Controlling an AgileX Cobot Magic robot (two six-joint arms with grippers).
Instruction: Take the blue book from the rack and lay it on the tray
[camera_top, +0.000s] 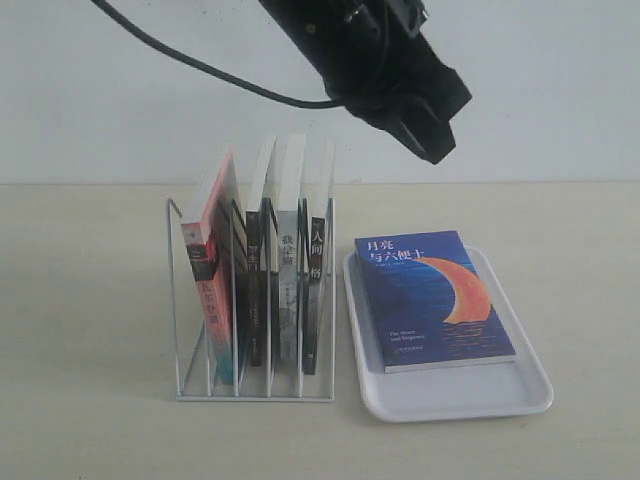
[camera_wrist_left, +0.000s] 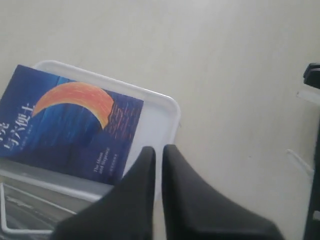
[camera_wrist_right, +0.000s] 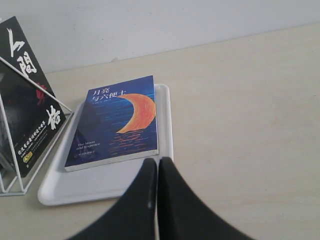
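Blue book (camera_top: 435, 300) lies flat on tray (camera_top: 455, 408), cover up, orange crescent and white title showing, title end toward the upper edge of the exterior frame. Location: lower right of that frame. Bare white tray shows along the book's right side and near end. The book's left side sits close to the tray's left rim. Whether its far edge rests on the rim or inside it: cannot tell.

Rack (camera_top: 172, 300), white wire, stands upright on the tabletop (camera_top: 80, 330) at centre-left of the exterior frame, just beside the tray's left rim. Contact between them: cannot tell. At least four books stand in it. From left to right they are a red-spined book (camera_top: 208, 290), leaning left, a black-spined book (camera_top: 255, 290), a grey-spined book (camera_top: 288, 285) and a second black-spined book (camera_top: 315, 290).

Black arm (camera_top: 385, 60) enters from the top of the exterior frame, its tip hanging above the tray's far end, clear of the blue book. Black cable (camera_top: 190, 62) trails to the upper left. Which arm this is: cannot tell.

Left hand (camera_wrist_left: 159, 149): fingers drawn nearly together, thin slit between them, nothing gripped. It hangs above a tray corner, with the blue book beside.

Right hand (camera_wrist_right: 156, 160): fingers pressed together, nothing gripped. Blue book and tray lie beyond the tips, apart from them.
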